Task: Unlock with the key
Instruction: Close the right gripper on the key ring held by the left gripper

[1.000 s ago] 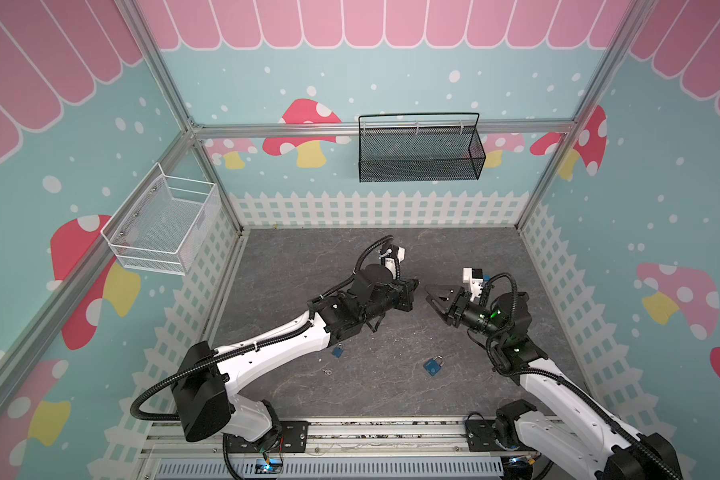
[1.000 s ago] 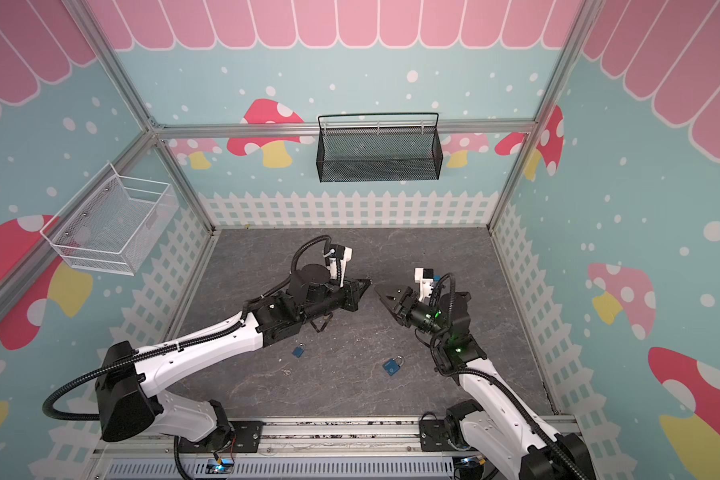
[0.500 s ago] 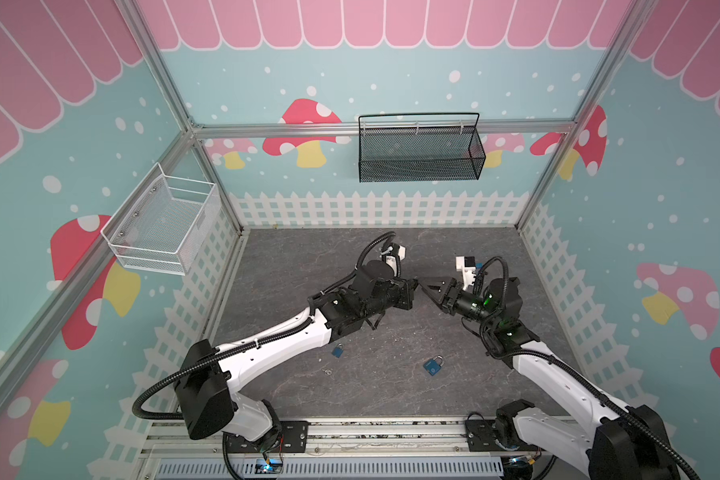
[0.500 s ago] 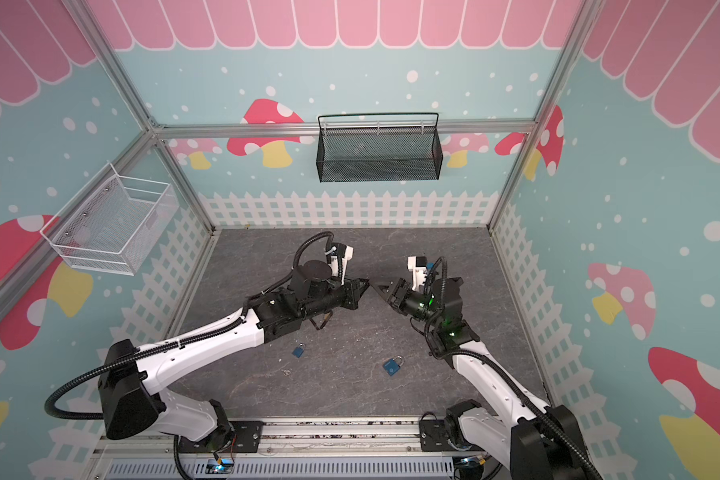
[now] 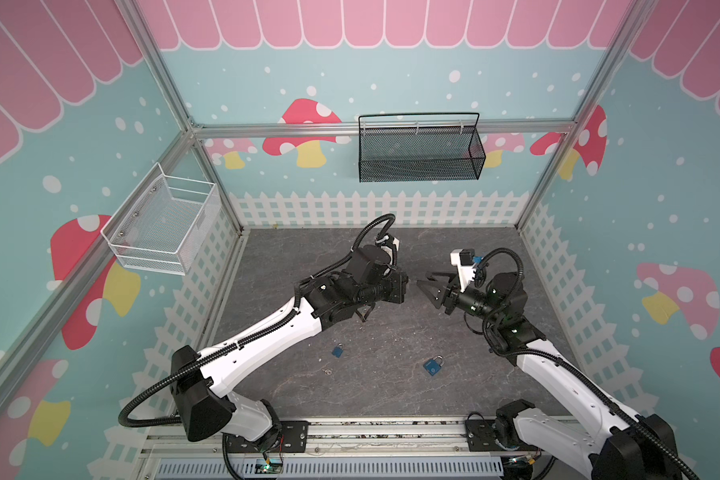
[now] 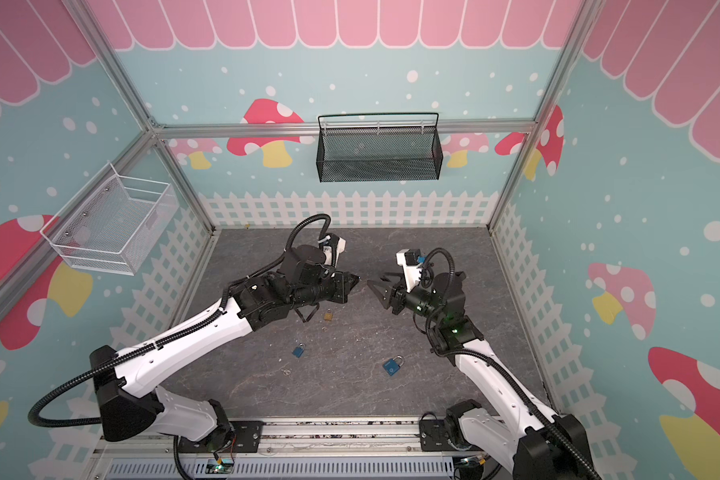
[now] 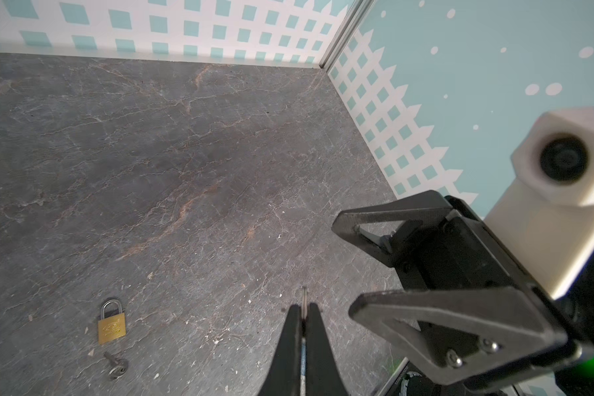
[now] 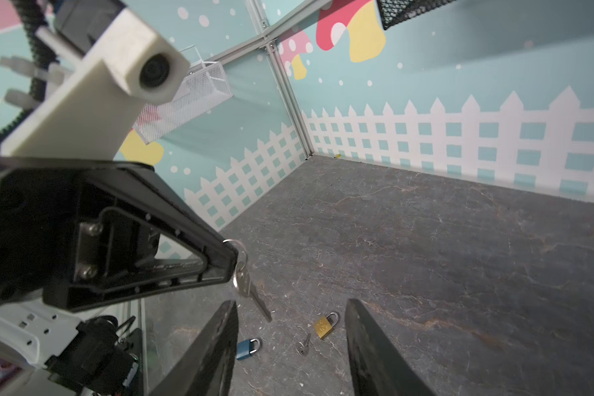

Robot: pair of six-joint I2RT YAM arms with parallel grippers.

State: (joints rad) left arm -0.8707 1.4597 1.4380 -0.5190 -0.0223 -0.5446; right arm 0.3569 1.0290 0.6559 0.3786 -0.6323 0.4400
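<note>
Left hand [image 8: 233,255] pinches key [image 8: 247,286] by ring; right hand [image 5: 422,279] half-spread; black basket [image 5: 418,166] contents unclear.

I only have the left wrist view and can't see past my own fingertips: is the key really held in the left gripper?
Observer: Yes. The right wrist view shows the left gripper pinching the key ring, with the key hanging free from it.
Operator: Any locks besides the brass padlock?
Observer: Two, in both top views: a blue padlock and a second blue padlock to its right, both on the floor.
</note>
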